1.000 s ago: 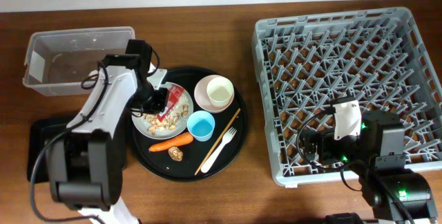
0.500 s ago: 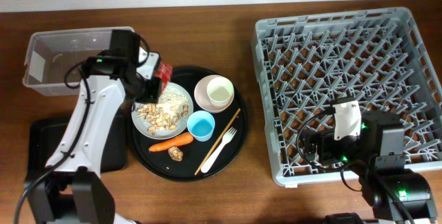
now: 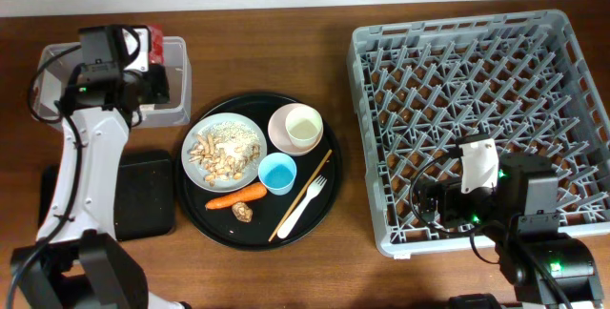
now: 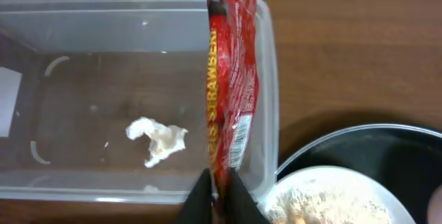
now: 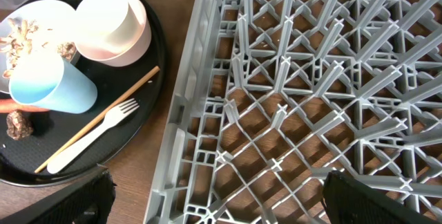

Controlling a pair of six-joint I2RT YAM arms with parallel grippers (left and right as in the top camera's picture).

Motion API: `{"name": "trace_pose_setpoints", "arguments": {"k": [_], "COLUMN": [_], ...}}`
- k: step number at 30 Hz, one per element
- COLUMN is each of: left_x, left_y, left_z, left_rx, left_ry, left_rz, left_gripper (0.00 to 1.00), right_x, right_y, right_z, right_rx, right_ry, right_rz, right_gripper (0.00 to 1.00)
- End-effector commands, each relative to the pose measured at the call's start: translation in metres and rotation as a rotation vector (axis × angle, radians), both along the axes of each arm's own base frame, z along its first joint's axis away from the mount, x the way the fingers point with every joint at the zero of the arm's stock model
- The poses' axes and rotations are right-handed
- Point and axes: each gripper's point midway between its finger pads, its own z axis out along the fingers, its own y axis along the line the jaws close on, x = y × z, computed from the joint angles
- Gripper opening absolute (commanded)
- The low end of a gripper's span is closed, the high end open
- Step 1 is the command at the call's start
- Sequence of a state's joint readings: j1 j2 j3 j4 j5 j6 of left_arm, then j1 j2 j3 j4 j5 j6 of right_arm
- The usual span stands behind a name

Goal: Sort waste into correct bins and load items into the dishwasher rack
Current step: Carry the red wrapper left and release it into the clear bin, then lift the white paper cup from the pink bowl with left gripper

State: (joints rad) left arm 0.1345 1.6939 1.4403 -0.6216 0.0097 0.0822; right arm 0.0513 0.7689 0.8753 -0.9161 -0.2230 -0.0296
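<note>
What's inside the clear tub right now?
A crumpled white tissue lies inside the clear rectangular plastic tub. The red snack wrapper, pinched by the left gripper, hides a strip.

A bare strip of table [image 3: 338, 61] runs between the round black tray [image 3: 212, 221] and the big grey rack [image 3: 477, 80], and the clear tub [image 4: 90, 65] near the back left corner is open, with one white tissue [image 4: 157, 141] inside.

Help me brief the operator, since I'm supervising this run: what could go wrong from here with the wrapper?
1. The wrapper hangs close along the tub's wall on the plate's side, not over its middle. Released here, it might drape on the rim or fall outside.
2. The plate sits just beyond that wall, so a stray wrapper could land on the food.
</note>
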Motion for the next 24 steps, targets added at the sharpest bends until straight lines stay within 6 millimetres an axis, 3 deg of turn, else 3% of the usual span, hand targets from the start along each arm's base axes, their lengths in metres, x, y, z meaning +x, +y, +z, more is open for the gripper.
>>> {"name": "trace_pose_setpoints", "arguments": {"k": [1, 4, 8, 10, 13, 15, 16, 20, 24], "left_x": [0.011, 0.014, 0.017, 0.015, 0.005, -0.004, -0.007, -0.020, -0.039], "left_y": [0.015, 0.016, 0.014, -0.005, -0.066, -0.121, -0.136, -0.196, -0.244], "left_z": [-0.022, -0.018, 0.003, 0.016, 0.032, 0.028, 0.025, 0.003, -0.038], "left_rx": [0.000, 0.003, 0.000, -0.052, -0.180, -0.251, -0.259, -0.275, -0.277], "left_ry": [0.030, 0.008, -0.037, -0.058, -0.070, -0.034, -0.019, 0.060, 0.194], "left_rz": [0.035, 0.037, 0.029, -0.032, -0.195, -0.326, -0.359, -0.471, -0.548], "left_gripper": [0.38, 0.64, 0.65, 0.63, 0.58, 0.58, 0.59, 0.59, 0.57], "right_x": [0.001, 0.001, 0.001, 0.001, 0.001, 0.001, 0.001, 0.001, 0.000], "right_y": [0.002, 0.002, 0.002, 0.002, 0.002, 0.002, 0.002, 0.002, 0.002], "right_z": [0.011, 0.011, 0.011, 0.011, 0.011, 0.011, 0.011, 0.010, 0.010], "right_rx": [0.006, 0.006, 0.006, 0.006, 0.006, 0.006, 0.006, 0.006, 0.006], "right_ry": [-0.026, -0.026, -0.026, -0.026, -0.026, -0.026, -0.026, -0.024, -0.021], "right_rz": [0.005, 0.005, 0.005, 0.005, 0.005, 0.005, 0.005, 0.005, 0.005], "right_gripper": [0.99, 0.98, 0.99, 0.99, 0.99, 0.99, 0.99, 0.99, 0.99]}}
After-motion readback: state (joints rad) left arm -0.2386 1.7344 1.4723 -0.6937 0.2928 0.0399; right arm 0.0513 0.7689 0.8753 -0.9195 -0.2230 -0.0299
